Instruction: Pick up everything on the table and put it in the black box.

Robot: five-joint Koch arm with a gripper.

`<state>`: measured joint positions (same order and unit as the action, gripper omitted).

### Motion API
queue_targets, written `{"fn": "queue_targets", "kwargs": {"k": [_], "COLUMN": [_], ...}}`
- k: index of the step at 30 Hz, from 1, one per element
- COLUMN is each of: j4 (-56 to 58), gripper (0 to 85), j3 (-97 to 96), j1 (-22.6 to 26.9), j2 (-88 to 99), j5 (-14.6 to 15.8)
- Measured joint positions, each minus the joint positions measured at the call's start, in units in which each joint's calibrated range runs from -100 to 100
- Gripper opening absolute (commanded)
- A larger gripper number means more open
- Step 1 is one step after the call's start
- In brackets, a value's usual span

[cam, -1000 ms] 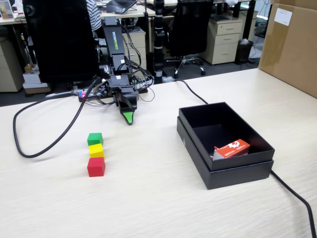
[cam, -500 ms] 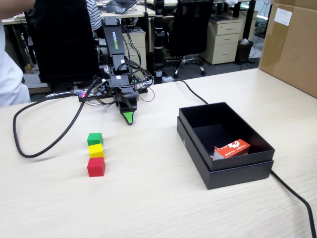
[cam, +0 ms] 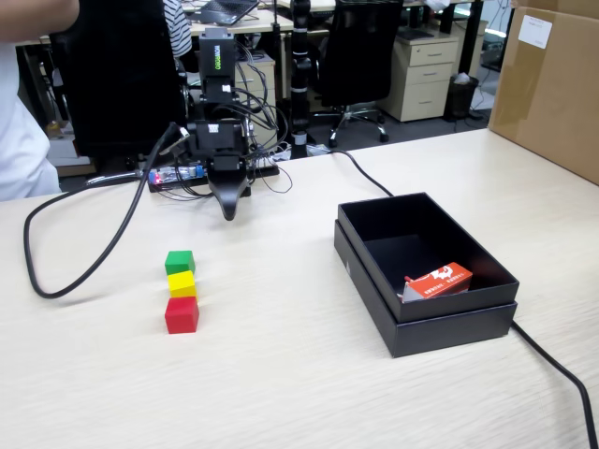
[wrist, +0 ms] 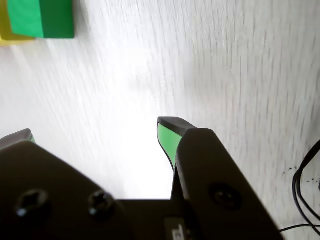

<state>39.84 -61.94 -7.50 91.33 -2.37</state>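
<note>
Three small cubes sit in a touching row on the pale wood table [cam: 281, 374]: green [cam: 180, 262] farthest back, yellow [cam: 182, 282] in the middle, red [cam: 182, 314] nearest. My gripper [cam: 227, 211] hangs tip-down above the table, behind and to the right of the green cube and apart from it. In the wrist view my gripper [wrist: 95, 131] is open, with bare table between its green-padded fingertips [wrist: 167, 137]. The green cube [wrist: 42, 17] and a sliver of the yellow cube [wrist: 4, 31] lie at the top left there. The black box [cam: 449, 327] stands to the right.
An orange-and-white carton [cam: 438, 281] lies inside the black box. A black cable [cam: 84, 253] loops on the table left of the cubes, and another [cam: 552, 365] runs past the box's right corner. A brown cardboard carton [cam: 552, 84] stands far right. A person [cam: 23, 103] stands at the left edge.
The arm has lifted its gripper off the table and swung it slightly left, so its tip now points down. A person has come in at the left edge. The cubes have not moved.
</note>
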Motion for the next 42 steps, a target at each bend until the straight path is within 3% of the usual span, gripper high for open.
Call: {"fn": "queue_targets", "kwargs": {"k": [8,12,18,42], "j4": [18.04,18.12,18.2,17.34], "gripper": [47.6,47.7,47.9,48.0], "j3": [21.45,28.75,34.41,43.09], "j1": [-6.2,-8.69,-8.99,-9.91], "j2": [-18.25,-34.69,-45.7,-63.17], "j5": [-1.07,-2.69,-2.69,-2.64]}}
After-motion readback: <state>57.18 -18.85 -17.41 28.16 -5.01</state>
